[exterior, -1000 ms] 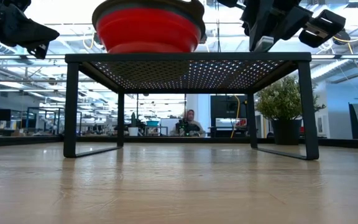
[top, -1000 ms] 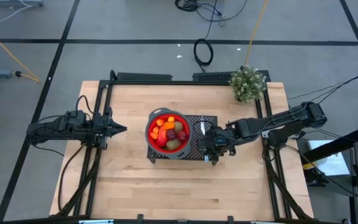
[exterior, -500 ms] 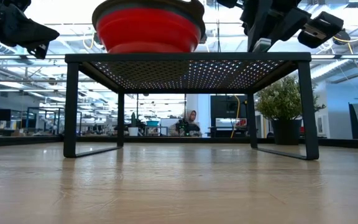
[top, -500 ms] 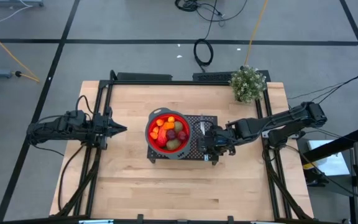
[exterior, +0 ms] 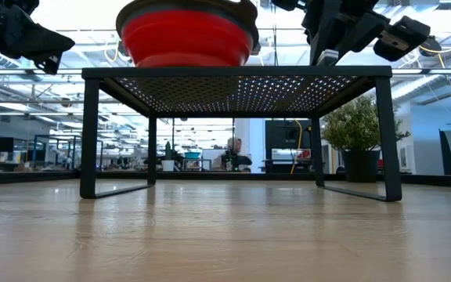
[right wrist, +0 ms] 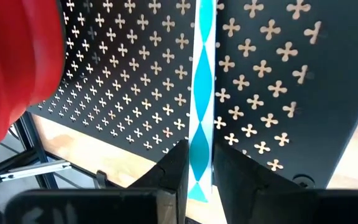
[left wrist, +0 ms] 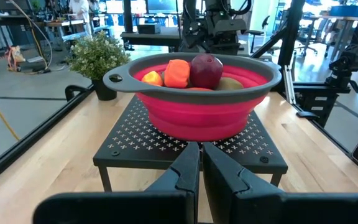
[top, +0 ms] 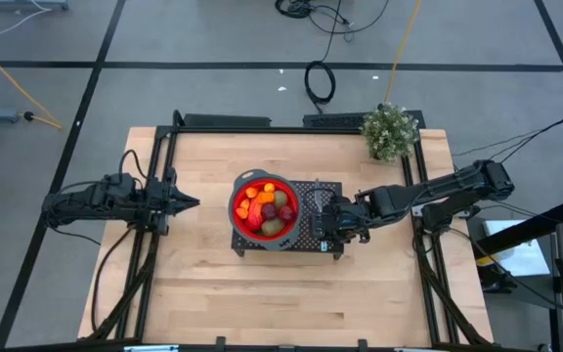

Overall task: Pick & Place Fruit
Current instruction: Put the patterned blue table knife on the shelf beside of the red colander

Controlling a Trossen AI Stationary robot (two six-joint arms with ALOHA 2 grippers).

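The fruit (top: 267,207) lies piled in a red bowl (top: 265,209) with a grey rim. The bowl stands on a black perforated stand (top: 306,233) in the middle of the table. In the left wrist view a dark red piece (left wrist: 207,68), an orange one (left wrist: 178,72) and a brownish one (left wrist: 232,81) rise over the rim. My right gripper (top: 323,223) hangs over the stand's right part, beside the bowl, shut on a thin teal-and-white patterned utensil (right wrist: 202,74). My left gripper (top: 194,203) waits shut, level, left of the stand. My right gripper pinches the utensil's near end (right wrist: 200,163) between its two fingers (right wrist: 174,168). It comes slanting down from the table's right side. The thin strip runs on ahead of the fingers over the stand's perforated top (right wrist: 123,93). Whether its far end rests on the stand, I cannot tell.
A leafy potted plant (top: 390,131) stands at the table's far right corner. Black frame rails (top: 154,156) run along the table's left and right edges. Bare wood (top: 281,293) lies between the stand and the near edge. A person (exterior: 233,153) sits far behind the table.
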